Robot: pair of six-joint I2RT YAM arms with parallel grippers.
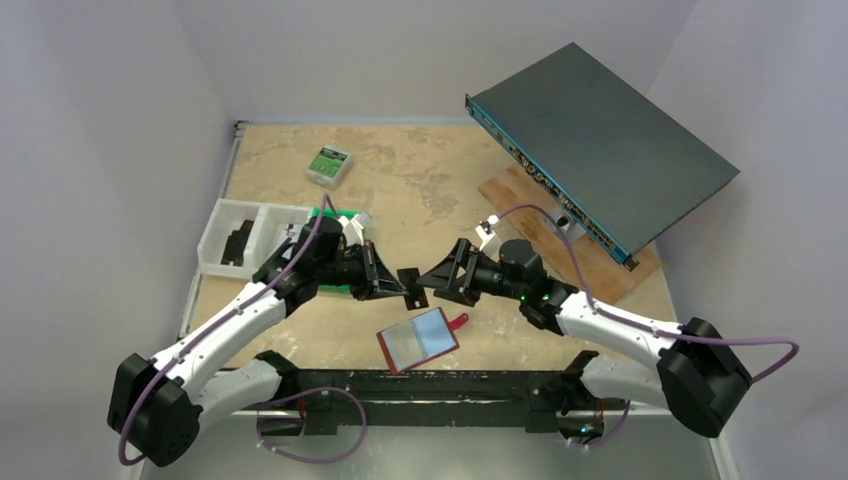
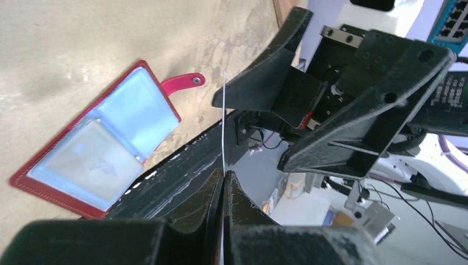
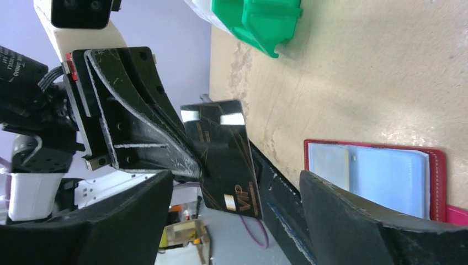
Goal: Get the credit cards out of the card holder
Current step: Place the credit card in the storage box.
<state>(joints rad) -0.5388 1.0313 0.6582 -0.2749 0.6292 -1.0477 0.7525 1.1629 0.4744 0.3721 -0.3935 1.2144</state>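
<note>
The relation that matters is the dark card (image 3: 223,157) against your two pincers. It hangs in the air just beyond the far edge of the card holder (image 1: 418,340), on the side away from the arm bases, and it sits between both pincers.

Your left pincer (image 2: 223,187) is pinched shut on one edge of that card. From the left wrist view the card shows only as a thin pale line running straight out from the fingertips. Your right pincer (image 3: 237,187) stands wide, one finger on each side of the card, and neither looks to touch it. So the left arm alone carries the card, and I judge any carrying-off falls to it. The card's long axis seems to run across the left fingers, not along them, though the angle leaves that uncertain.

The card is black and glossy, with gold lettering and two small bright patches near one end.

The card holder lies open and flat on the table (image 1: 420,190). It is red outside, with pale grey-blue pockets facing up and its snap tab pointing toward the right arm's side. One pocket shows a paler rectangle that may be another card, but you cannot be sure.
</note>
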